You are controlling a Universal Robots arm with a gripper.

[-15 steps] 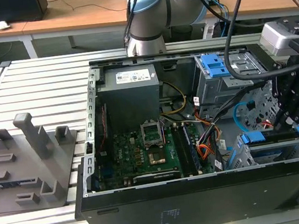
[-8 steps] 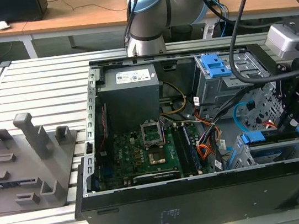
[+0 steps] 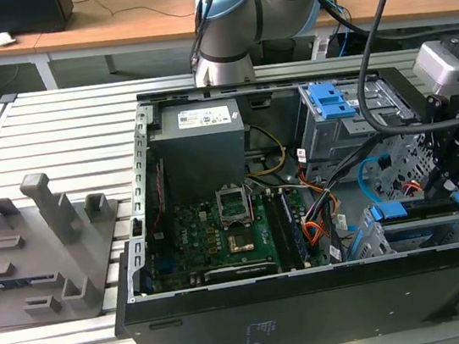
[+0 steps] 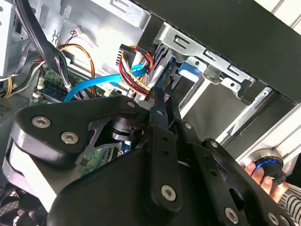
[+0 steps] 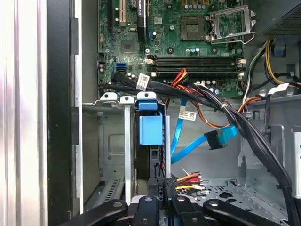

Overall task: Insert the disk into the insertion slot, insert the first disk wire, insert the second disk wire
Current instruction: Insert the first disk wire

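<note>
"Where's the disk [image 5: 150,131]?"

"Standing on edge inside the low metal cage [image 5: 113,141], at the computer case's [image 3: 317,309] near corner on the exterior view's right. Its blue handle end points towards the motherboard [image 5: 188,28]."

"And the gripper [image 4: 165,94]?"

"Down at the disk's other end. The fingers [image 4: 159,122] are squeezed together on a black plug [image 5: 171,181] with red, yellow and orange wires, just beside the disk's edge. Whether it touches, I can't tell."

"The blue cable [image 5: 220,137]?"

"Its end lies free inside the case, apart from the disk."
</note>
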